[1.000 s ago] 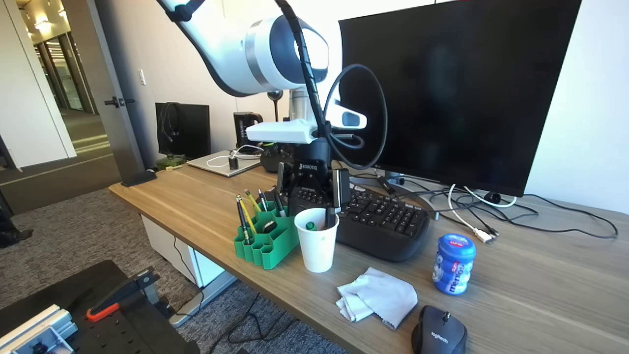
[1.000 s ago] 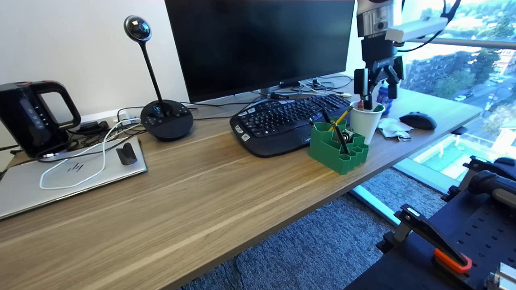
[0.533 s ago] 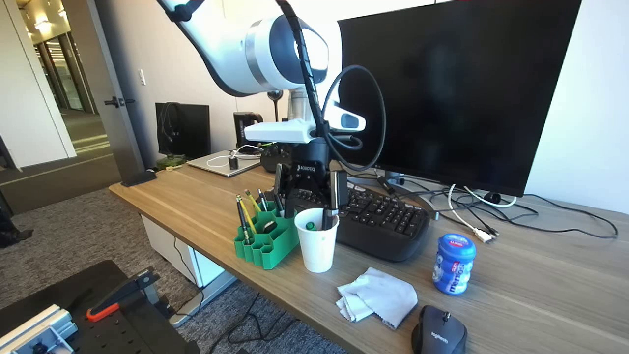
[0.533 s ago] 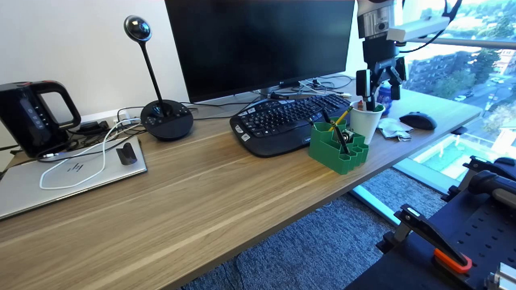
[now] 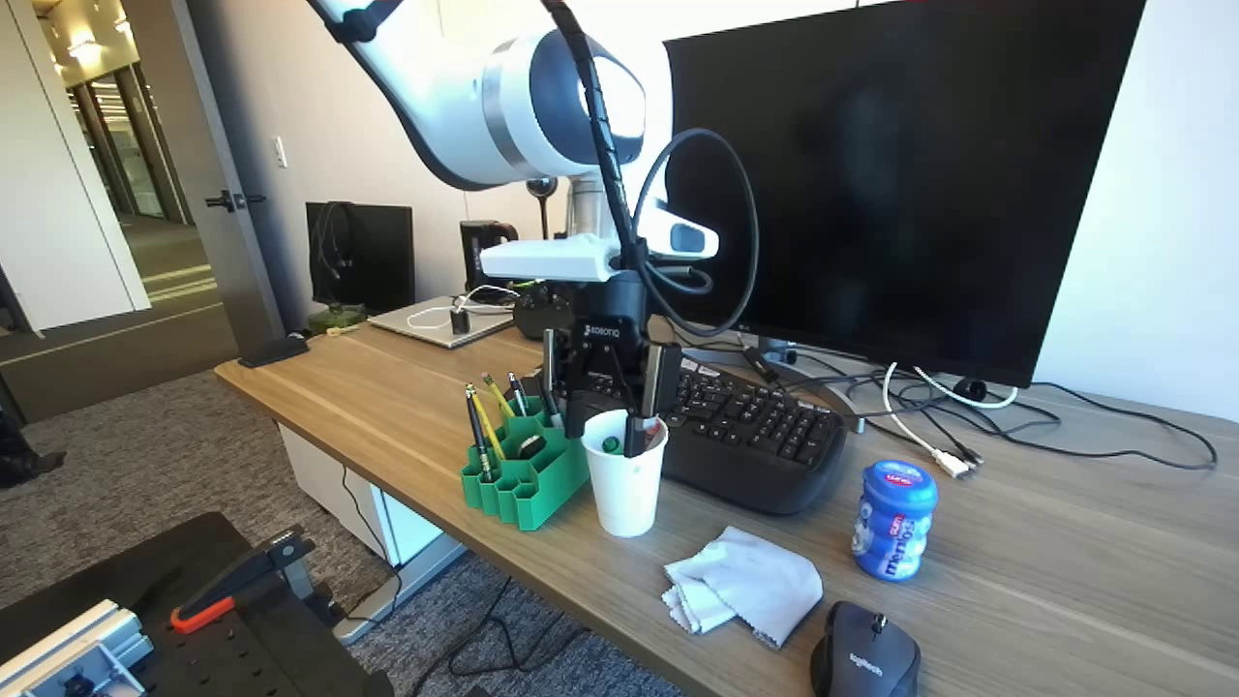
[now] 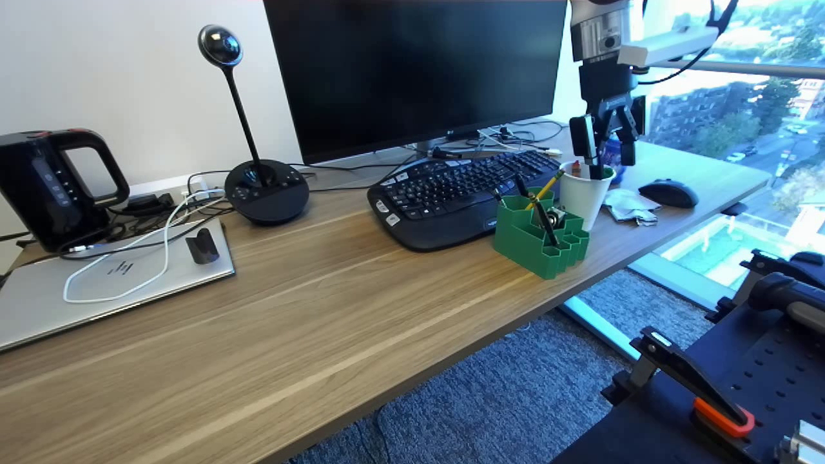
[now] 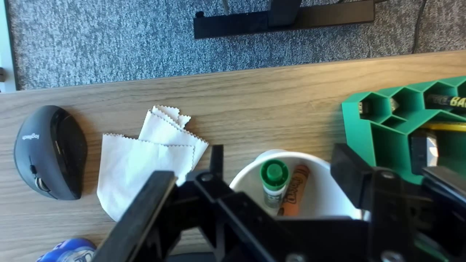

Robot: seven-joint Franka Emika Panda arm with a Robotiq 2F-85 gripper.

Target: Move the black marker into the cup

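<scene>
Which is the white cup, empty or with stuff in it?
Not empty. Looking down into the white cup, the wrist view shows a green-topped marker and an orange crayon inside; part of the inside is hidden.

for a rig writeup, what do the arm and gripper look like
The arm has a rounded white shell with a silver band and a dark joint section. A black wrapped cable runs down it, and a thinner black cable loops beside it. A flat white bar sits above the gripper, which is black and two-fingered, with pale ROBOTIQ lettering.
</scene>
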